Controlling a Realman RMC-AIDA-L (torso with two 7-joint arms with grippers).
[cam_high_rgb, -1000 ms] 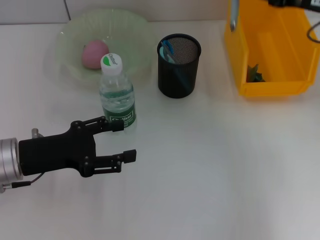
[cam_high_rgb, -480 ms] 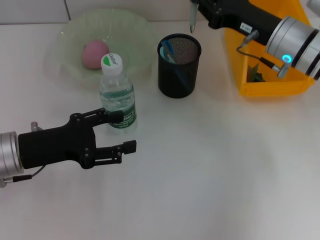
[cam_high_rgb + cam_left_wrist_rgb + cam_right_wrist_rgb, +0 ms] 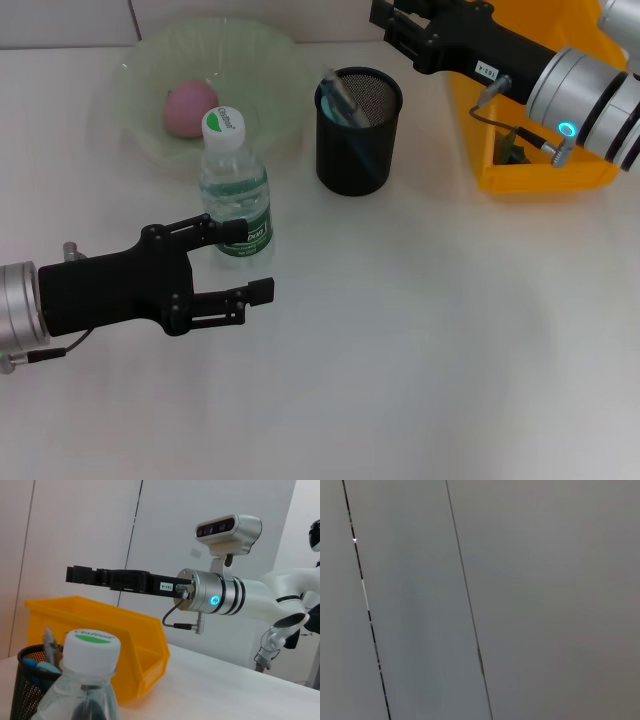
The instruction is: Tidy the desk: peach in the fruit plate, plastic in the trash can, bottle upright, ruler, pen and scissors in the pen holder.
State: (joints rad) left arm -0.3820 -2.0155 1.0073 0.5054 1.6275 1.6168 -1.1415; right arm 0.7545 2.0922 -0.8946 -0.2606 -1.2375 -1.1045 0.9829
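Note:
The clear bottle [image 3: 235, 190] with a white-green cap stands upright on the white desk; it also shows in the left wrist view [image 3: 85, 690]. My left gripper [image 3: 248, 260] is open and empty just in front of the bottle, its upper fingertip overlapping the label. The pink peach [image 3: 190, 108] lies in the pale green fruit plate [image 3: 270, 60]. The black mesh pen holder [image 3: 358, 140] holds a grey pen [image 3: 338, 88] and blue items. My right gripper [image 3: 392, 25] is slightly open and empty above the holder's far rim; it also shows in the left wrist view [image 3: 82, 575].
The yellow trash bin [image 3: 540, 175] stands at the back right with green plastic [image 3: 512, 150] inside. The right arm's silver wrist [image 3: 590, 90] reaches over the bin. The right wrist view shows only a grey wall.
The right gripper came in over the pen holder holding a pen upright and has let it go; the pen now leans inside the holder. The left gripper shifted slightly away from me.

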